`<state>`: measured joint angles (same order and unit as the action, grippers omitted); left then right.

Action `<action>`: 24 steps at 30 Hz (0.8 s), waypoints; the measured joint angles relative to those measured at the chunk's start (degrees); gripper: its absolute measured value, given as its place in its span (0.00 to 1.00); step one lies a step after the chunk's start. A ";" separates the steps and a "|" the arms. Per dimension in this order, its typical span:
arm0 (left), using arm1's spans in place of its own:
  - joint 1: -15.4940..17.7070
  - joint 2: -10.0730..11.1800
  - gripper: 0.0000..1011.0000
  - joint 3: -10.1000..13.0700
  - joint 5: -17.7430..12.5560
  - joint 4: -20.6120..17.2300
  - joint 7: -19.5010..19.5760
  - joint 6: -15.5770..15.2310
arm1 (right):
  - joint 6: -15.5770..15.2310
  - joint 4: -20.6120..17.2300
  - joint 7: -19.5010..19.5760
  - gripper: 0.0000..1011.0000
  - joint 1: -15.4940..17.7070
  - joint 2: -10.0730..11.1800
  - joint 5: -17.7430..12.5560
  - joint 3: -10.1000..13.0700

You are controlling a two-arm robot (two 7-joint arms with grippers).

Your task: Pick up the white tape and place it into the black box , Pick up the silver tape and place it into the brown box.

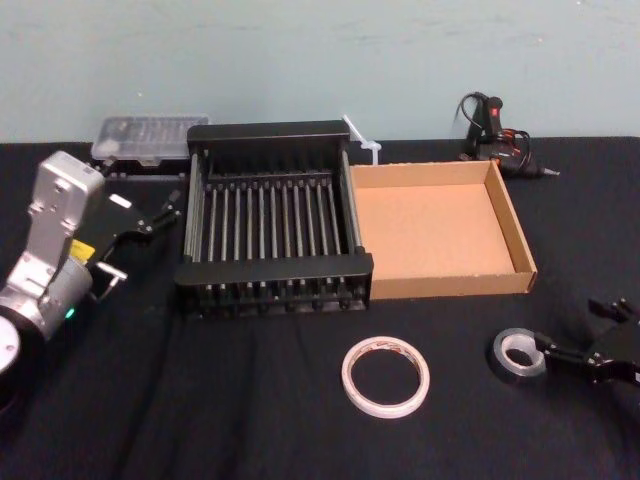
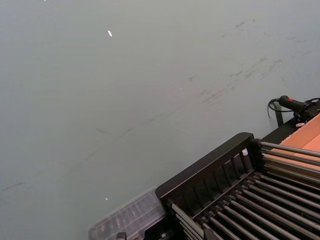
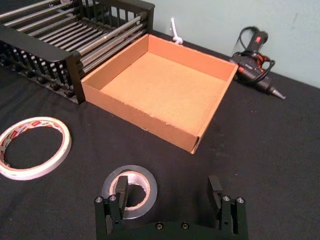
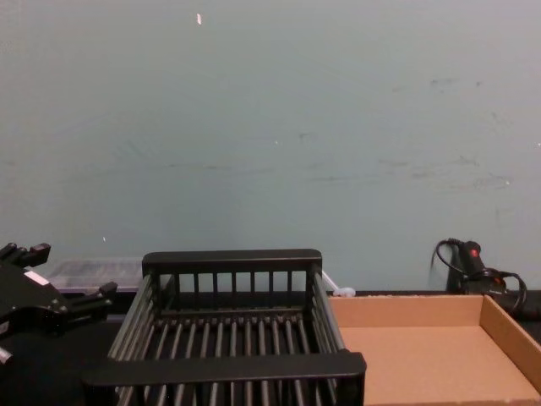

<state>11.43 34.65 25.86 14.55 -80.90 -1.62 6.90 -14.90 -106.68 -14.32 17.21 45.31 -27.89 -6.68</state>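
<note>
Open right gripper (image 1: pixel 550 352) is hovering over silver tape (image 1: pixel 512 370), lower right; off-centre closing risks pushing it away. Left gripper (image 1: pixel 150 215) idling mid-left.

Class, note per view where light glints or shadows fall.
Head view: bars of the black box, beside the left end effector, catch pale glints; no shadow shows under the white tape. Right wrist view: the silver tape, at the right end effector, shines on top; the floor of the brown box is evenly lit.
</note>
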 joint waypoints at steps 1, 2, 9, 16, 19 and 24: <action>0.00 0.00 0.99 0.00 0.00 0.00 0.00 0.00 | -0.23 0.14 -0.18 0.99 -0.15 -0.14 0.00 -0.06; 0.00 0.00 0.99 0.00 0.00 0.00 0.00 0.00 | -0.42 0.27 -0.33 0.99 -0.30 -0.30 0.00 -0.13; 0.00 0.00 0.99 0.00 0.00 0.00 0.00 0.00 | -2.28 1.88 -1.66 0.99 -1.88 -1.88 0.23 -0.73; 0.00 0.00 0.99 0.00 0.00 0.00 0.00 0.00 | -3.56 3.07 -2.44 0.99 -3.01 -3.26 0.97 -1.04; 0.00 0.00 0.99 0.00 0.00 0.00 0.00 0.00 | -3.99 3.64 -2.71 0.99 -3.51 -3.83 1.37 -1.11; 0.00 0.00 0.99 0.00 0.00 0.00 0.00 0.00 | -4.52 4.43 -3.11 0.99 -4.33 -4.58 1.86 -1.29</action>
<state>11.43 34.64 25.86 14.55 -80.90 -1.62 6.91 -19.42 -102.25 -17.43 12.88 40.73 -26.04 -7.97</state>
